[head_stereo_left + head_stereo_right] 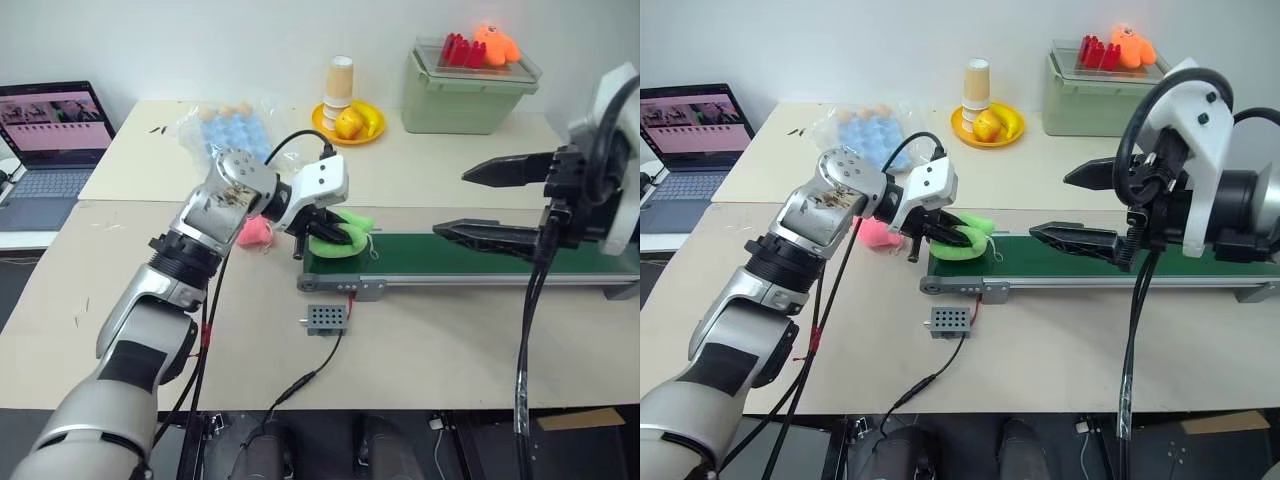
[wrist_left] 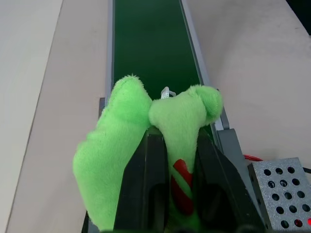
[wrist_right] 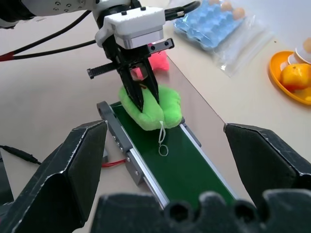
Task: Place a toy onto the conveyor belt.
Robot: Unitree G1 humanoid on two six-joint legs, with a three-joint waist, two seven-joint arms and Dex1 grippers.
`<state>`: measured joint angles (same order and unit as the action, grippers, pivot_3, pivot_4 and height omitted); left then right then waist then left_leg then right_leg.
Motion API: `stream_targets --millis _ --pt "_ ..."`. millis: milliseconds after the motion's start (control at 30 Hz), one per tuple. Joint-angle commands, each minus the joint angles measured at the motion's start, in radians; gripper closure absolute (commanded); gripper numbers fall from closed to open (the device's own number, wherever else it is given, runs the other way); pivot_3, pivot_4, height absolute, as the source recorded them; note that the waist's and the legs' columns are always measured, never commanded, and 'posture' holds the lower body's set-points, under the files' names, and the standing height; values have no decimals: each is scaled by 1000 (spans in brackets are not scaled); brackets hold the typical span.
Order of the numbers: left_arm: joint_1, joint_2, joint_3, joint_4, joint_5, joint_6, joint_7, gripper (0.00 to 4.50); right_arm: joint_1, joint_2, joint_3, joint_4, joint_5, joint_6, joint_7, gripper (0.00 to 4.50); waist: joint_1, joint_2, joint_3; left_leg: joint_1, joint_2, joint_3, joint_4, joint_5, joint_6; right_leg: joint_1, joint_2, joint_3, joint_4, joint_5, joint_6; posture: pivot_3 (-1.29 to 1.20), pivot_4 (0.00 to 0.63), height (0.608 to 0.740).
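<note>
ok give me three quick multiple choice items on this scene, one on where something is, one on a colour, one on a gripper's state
1. Where does the green plush toy lie?
A. on the end of the conveyor belt
B. inside the green bin
C. on the laptop

2. What colour is the plush toy on the table beside the belt's end?
A. blue
B. pink
C. yellow

3. How does the right gripper stand?
A. shut on a toy
B. shut on nothing
C. open, holding nothing

Key:
1 A, the right wrist view shows it resting on the belt's end under the left gripper.
2 B, it shows pink behind the left arm.
3 C, its fingers stand wide apart over the belt.
</note>
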<state>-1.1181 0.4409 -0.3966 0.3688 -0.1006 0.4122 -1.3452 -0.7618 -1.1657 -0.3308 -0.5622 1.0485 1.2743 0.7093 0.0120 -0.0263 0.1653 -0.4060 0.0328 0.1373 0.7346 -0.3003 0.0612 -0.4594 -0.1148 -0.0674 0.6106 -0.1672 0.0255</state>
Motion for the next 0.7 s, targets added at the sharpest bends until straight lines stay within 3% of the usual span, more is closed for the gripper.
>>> stream_targets --millis 33,167,267,567,700 --pt "13 -4 8 -11 21 -41 18 2522 -15 -24 -38 -5 33 0 -26 0 -1 0 0 0 0 0 0 0 0 0 0 0 0 0 0 0 150 734" --pt "18 -1 27 -24 21 -30 31 984 -22 -39 -27 6 44 -7 -30 0 0 0 0 0 0 0 0 0 0 0 0 0 0 0 0 0 150 734" --pt "4 -6 54 -44 -3 8 40 83 -32 -44 -10 17 45 -19 -28 0 0 0 0 0 0 0 0 -1 1 0 0 0 0 0 0 0 150 734" --pt "-89 -12 196 -165 -164 303 69 83 -64 -36 48 49 15 -62 -5 0 -1 0 0 -1 0 0 1 -1 1 0 0 0 0 0 0 0 150 734" --pt "-111 13 226 -179 -181 349 99 83 -73 -32 72 63 0 -83 7 0 -1 0 0 0 0 0 1 -1 1 0 0 0 0 0 1 0 150 734"
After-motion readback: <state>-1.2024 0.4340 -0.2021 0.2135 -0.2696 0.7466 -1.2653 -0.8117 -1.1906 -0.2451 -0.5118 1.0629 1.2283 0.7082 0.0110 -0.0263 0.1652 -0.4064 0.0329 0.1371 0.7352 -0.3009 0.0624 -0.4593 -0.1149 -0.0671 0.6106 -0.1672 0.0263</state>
